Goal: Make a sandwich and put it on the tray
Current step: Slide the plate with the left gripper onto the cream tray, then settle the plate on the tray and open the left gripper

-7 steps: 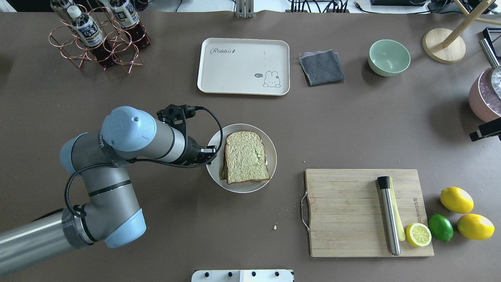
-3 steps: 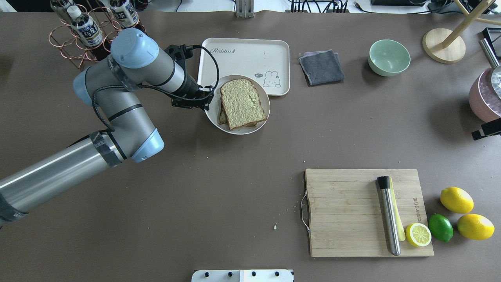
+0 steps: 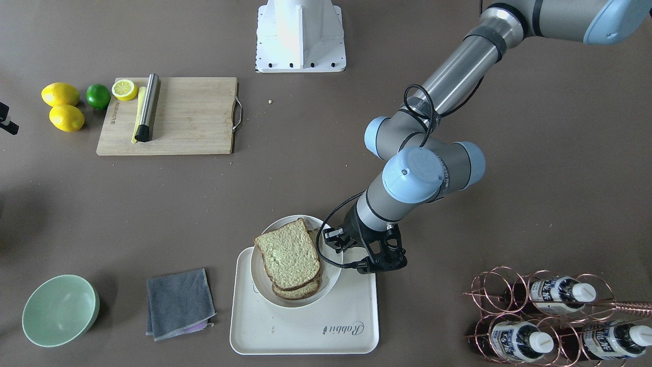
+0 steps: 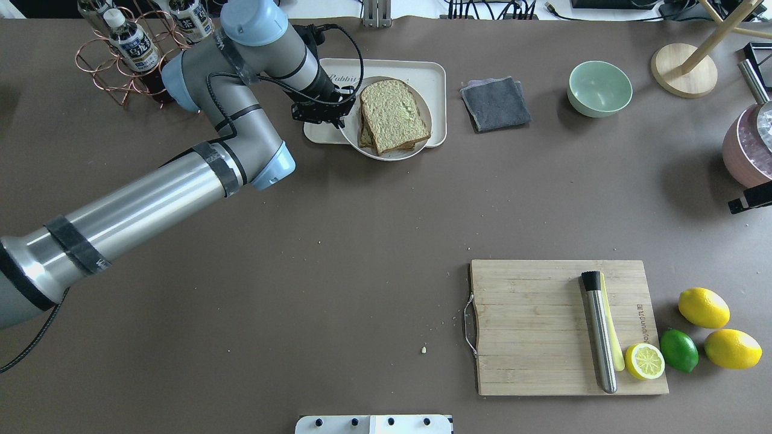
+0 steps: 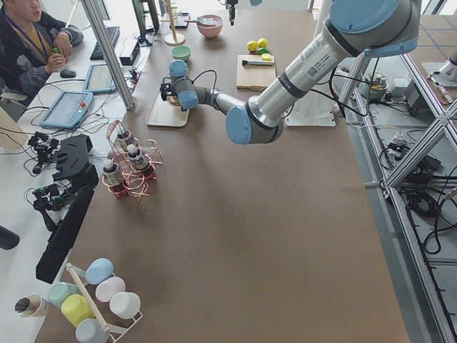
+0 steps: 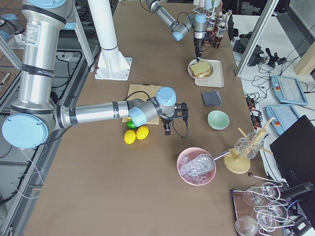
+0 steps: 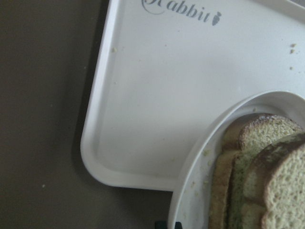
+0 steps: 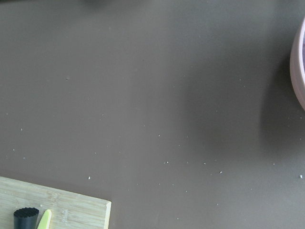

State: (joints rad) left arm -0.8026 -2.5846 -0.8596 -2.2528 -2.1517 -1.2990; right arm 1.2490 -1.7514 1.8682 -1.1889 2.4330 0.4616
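The sandwich (image 4: 393, 114), two brown-crusted bread slices, lies on the small round white plate (image 4: 386, 155); no egg shows between the slices. The plate is over the cream tray (image 4: 435, 73), overhanging its near edge; I cannot tell whether it rests on the tray. My left gripper (image 4: 347, 113) is shut on the plate's left rim. The front view shows the same: gripper (image 3: 333, 239), sandwich (image 3: 289, 255), plate (image 3: 265, 291), tray (image 3: 305, 329). The left wrist view shows the tray (image 7: 157, 100) and the plate's rim (image 7: 190, 181). My right gripper (image 4: 748, 199) is partly visible at the table's right edge; its jaws are open.
A copper rack of bottles (image 4: 145, 54) stands just left of the tray. A grey cloth (image 4: 496, 103) and a green bowl (image 4: 599, 88) lie to its right. A cutting board (image 4: 531, 325) with a metal muddler, lemons and a lime sits near right. A pink bowl (image 4: 745, 154) stands far right.
My left arm has carried the plate with the sandwich from the middle of the table away from me to the tray, and a little right over it.
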